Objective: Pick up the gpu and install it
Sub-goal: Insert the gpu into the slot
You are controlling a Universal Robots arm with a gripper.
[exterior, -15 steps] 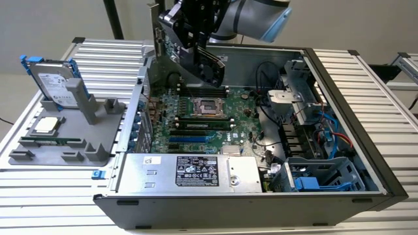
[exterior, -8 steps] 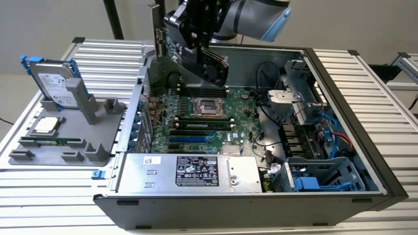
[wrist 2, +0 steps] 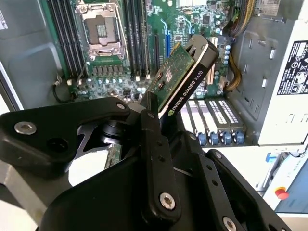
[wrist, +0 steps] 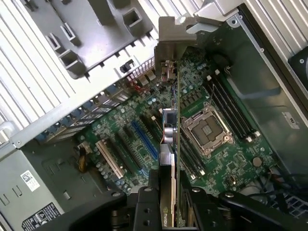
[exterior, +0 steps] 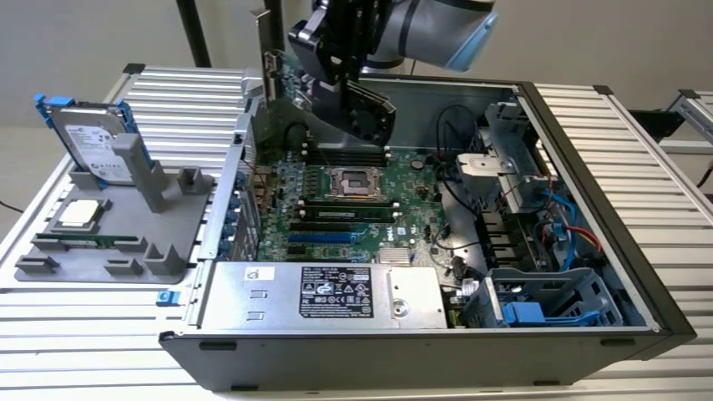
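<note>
My gripper [exterior: 334,71] is shut on the gpu [exterior: 295,88] and holds it in the air above the far part of the open computer case [exterior: 624,251]. The card is a green board with a black shroud, and its silver bracket [exterior: 267,46] points up and toward the exterior view's left. In the second wrist view the gpu [wrist 2: 185,77] sticks out past my black fingers [wrist 2: 150,120] over the motherboard. The first wrist view shows the gpu [wrist: 171,130] edge-on, with its bracket [wrist: 169,43] near the case's rear wall. Below it, and apart from the card, lie the blue expansion slots [wrist: 144,139].
The motherboard [exterior: 346,213] has a bare CPU socket [exterior: 359,181] and RAM sticks beside it. A power supply [exterior: 323,292] fills the near side, with a drive cage [exterior: 546,301] and cables at the exterior view's right. Outside the case, a grey holder [exterior: 112,242] carries a hard drive [exterior: 95,142].
</note>
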